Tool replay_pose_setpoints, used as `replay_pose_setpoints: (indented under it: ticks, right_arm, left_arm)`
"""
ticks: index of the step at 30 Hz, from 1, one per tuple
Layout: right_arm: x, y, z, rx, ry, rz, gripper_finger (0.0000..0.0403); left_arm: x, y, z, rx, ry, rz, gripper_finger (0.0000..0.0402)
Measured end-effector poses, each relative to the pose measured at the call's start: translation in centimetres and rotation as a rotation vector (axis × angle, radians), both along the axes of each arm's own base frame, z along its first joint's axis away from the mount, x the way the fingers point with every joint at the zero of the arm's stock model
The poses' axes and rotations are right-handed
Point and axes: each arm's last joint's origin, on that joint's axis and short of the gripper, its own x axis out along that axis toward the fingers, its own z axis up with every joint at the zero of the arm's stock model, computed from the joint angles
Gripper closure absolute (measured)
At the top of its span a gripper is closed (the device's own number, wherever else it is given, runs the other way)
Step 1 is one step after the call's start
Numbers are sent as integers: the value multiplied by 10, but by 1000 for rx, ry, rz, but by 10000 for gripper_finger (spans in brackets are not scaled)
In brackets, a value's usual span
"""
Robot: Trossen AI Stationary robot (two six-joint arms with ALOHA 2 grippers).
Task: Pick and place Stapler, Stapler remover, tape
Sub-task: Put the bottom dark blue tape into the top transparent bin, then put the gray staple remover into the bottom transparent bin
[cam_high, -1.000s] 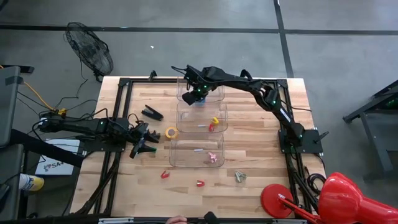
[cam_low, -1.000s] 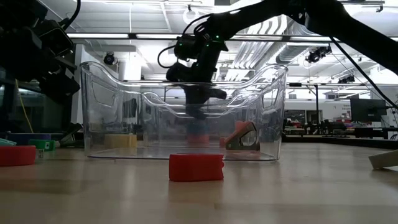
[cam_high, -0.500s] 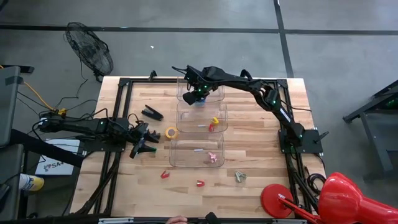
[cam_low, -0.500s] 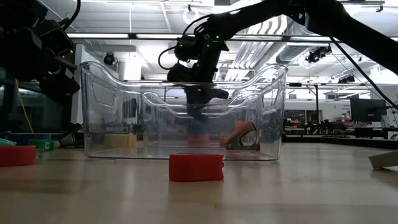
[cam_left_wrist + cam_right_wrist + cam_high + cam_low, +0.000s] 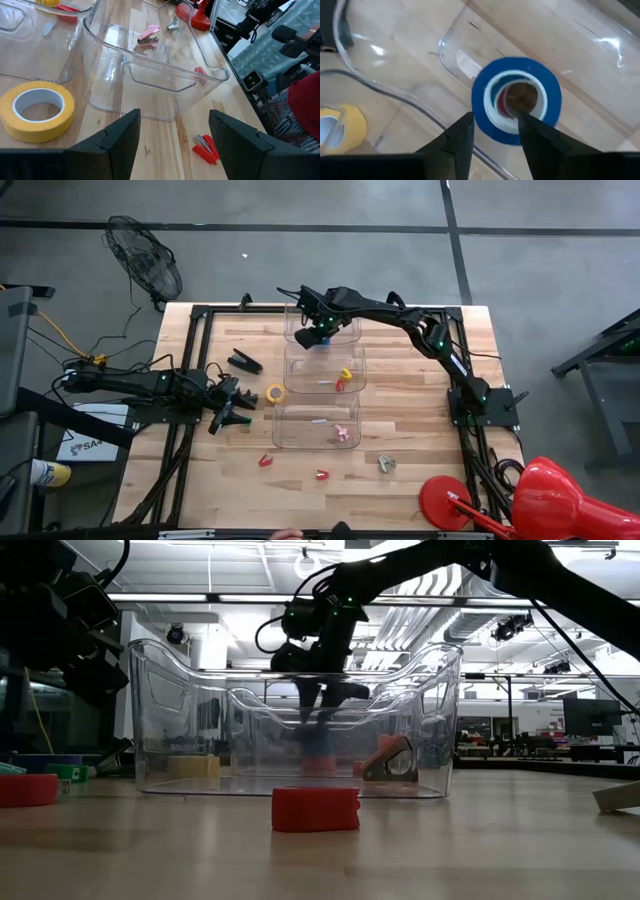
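Observation:
Three clear bins stand in a row down the table's middle. My right gripper [image 5: 318, 333] hangs over the far bin [image 5: 345, 330], open, above a blue tape roll [image 5: 516, 100] that lies flat on the bin's floor. The fingers stand over the roll's edge, apart from it. My left gripper [image 5: 232, 410] waits open at the table's left. A yellow tape roll [image 5: 275, 393] lies flat on the wood just ahead of it and also shows in the left wrist view [image 5: 37, 107]. A black stapler [image 5: 245, 361] lies left of the middle bin. Red staple removers [image 5: 265, 461] [image 5: 322, 474] lie near the front edge.
The middle bin [image 5: 300, 370] holds yellow and red pieces [image 5: 344, 376]. The near bin [image 5: 290, 430] holds pink pieces [image 5: 342, 432]. A grey item [image 5: 386, 464] lies at the front right. Open wood lies right of the bins. A fan [image 5: 145, 260] stands off the far left corner.
My right gripper has opened wider over the far bin. The blue tape roll stays in the bin.

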Motion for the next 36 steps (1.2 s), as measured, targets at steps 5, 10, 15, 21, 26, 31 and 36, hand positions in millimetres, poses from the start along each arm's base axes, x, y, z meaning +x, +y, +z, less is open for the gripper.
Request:
replay_pose_setpoints:
  ticks: [5,10,15,21,26,31,36]
  right_arm:
    - [-9,8,21,-5,5,9,249]
    - [-23,23,44,-40,82,30,247]
    - [-42,41,64,-71,198,21,246]
    - [-56,68,82,-87,290,-19,245]
    - [-61,100,93,-67,283,-32,246]
    - [-84,135,96,-32,310,-82,245]
    - [-115,174,88,10,312,-117,247]
  left_arm:
    - [0,0,0,0,-1,0,170]
    - [0,0,0,0,0,0,170]
    - [0,0,0,0,-1,0,170]
    - [0,0,0,0,0,0,170]
    - [0,0,0,0,0,0,170]
    - [0,0,0,0,-1,0,170]
    - [0,0,0,0,0,0,170]
